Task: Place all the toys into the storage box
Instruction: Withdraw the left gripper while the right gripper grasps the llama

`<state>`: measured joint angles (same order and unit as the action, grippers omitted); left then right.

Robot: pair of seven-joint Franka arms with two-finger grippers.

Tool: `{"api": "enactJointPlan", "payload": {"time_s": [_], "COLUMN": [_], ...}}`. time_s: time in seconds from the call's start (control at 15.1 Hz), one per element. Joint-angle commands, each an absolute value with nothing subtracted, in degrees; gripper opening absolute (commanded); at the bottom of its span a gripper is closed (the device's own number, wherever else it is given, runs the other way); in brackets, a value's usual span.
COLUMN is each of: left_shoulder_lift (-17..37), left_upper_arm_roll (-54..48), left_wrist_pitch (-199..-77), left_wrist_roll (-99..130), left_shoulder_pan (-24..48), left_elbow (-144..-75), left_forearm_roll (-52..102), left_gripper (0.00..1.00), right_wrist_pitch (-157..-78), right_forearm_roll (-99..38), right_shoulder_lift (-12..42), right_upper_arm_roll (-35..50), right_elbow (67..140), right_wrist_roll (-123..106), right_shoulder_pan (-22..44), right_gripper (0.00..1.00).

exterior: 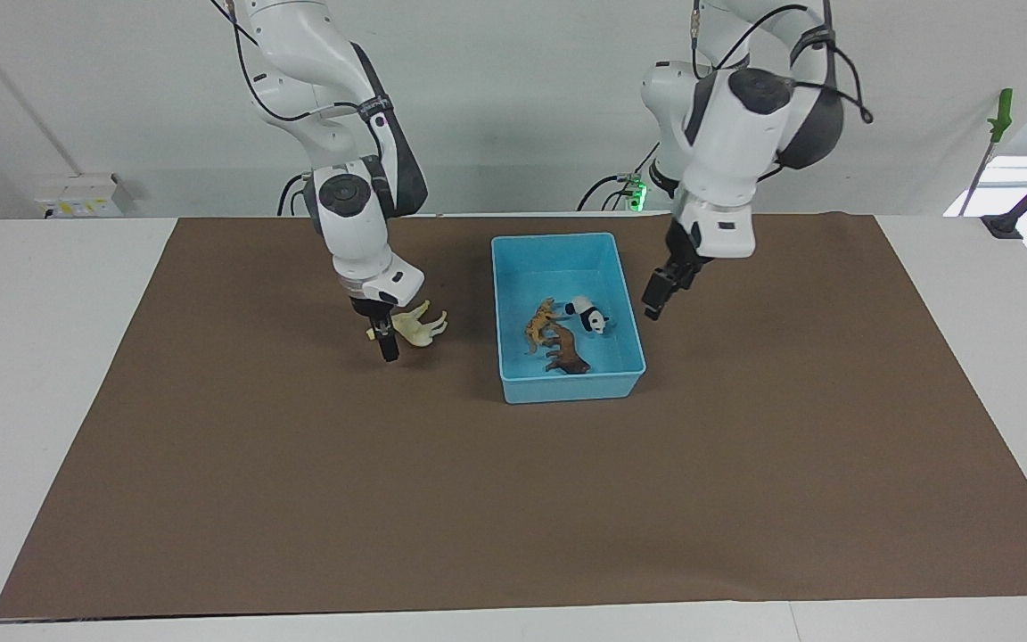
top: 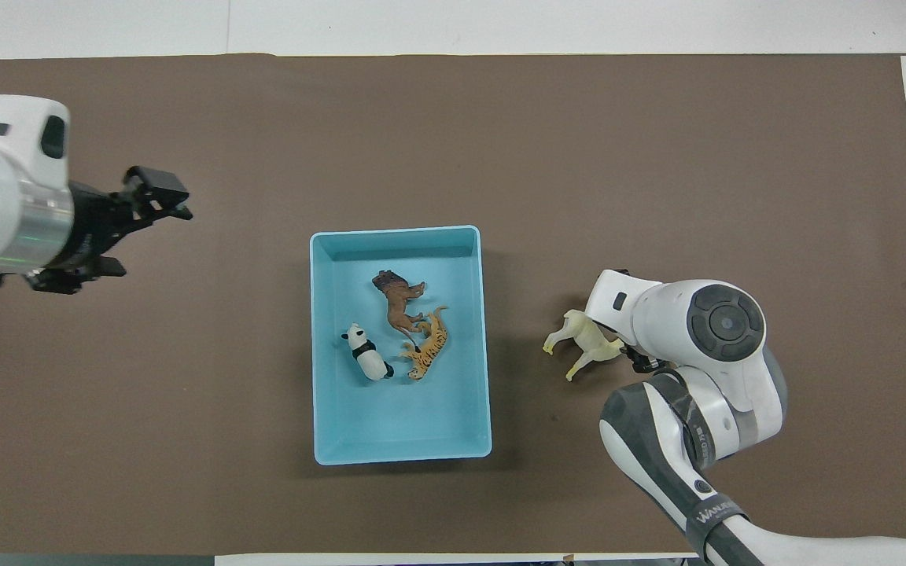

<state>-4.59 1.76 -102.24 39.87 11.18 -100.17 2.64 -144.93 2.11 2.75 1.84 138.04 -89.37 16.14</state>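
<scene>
The light-blue storage box (exterior: 567, 239) stands mid-table on the brown mat. In it lie the orange tiger (exterior: 538, 323), the panda (exterior: 591, 315) and the dark brown maned animal (exterior: 564, 349). My right gripper (exterior: 384, 343) is low over the mat beside the box, toward the right arm's end. It is open at the head end of the cream-white horse (exterior: 422, 326), which is tilted with its legs sideways. In the overhead view the horse (top: 585, 342) sticks out from under the right wrist. My left gripper (exterior: 658, 301) hangs open and empty over the mat at the box's other long side.
The brown mat (exterior: 513, 499) covers most of the white table. The box also shows in the overhead view (top: 398, 232), with the three animals in its middle. A green-handled tool (exterior: 999, 116) leans at the wall past the left arm's end.
</scene>
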Motion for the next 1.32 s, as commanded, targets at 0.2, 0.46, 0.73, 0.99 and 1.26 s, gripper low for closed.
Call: {"api": "enactJointPlan", "payload": {"time_s": [0.2, 0.46, 0.73, 0.99, 1.26], "left_shoulder_lift": [-3.8, -5.2, -4.4, -3.2, -2.6], "left_upper_arm_roll": [3.1, 3.8, 3.3, 3.2, 3.1], "left_wrist_pitch": [-89.2, -82.8, -83.2, -82.8, -81.0], "left_wrist_roll": [17.1, -5.1, -5.5, -5.6, -5.9], "left_shoulder_pan": [6.4, 5.4, 5.5, 6.3, 5.6], "left_elbow": [-92.6, -91.9, -90.7, -91.1, -91.1], "left_forearm_roll": [2.0, 0.7, 0.4, 0.9, 1.9], "left_gripper": [1.0, 1.0, 1.0, 1.0, 1.0], "right_wrist_pitch": [-147.5, -147.6, -147.6, -147.7, -147.7], "right_forearm_roll": [2.9, 2.9, 2.9, 2.9, 2.9], "right_shoulder_lift": [0.4, 0.4, 0.4, 0.1, 0.1], "right_upper_arm_roll": [2.2, 2.1, 2.1, 2.1, 2.2], "right_elbow": [141.6, 141.7, 141.7, 142.5, 142.5], "right_wrist_roll": [-89.4, -89.4, -89.3, -89.2, -88.2], "right_shoulder_pan": [15.6, 15.6, 16.0, 16.0, 16.0], "right_gripper": [0.81, 0.99, 1.0, 1.0, 0.49]}}
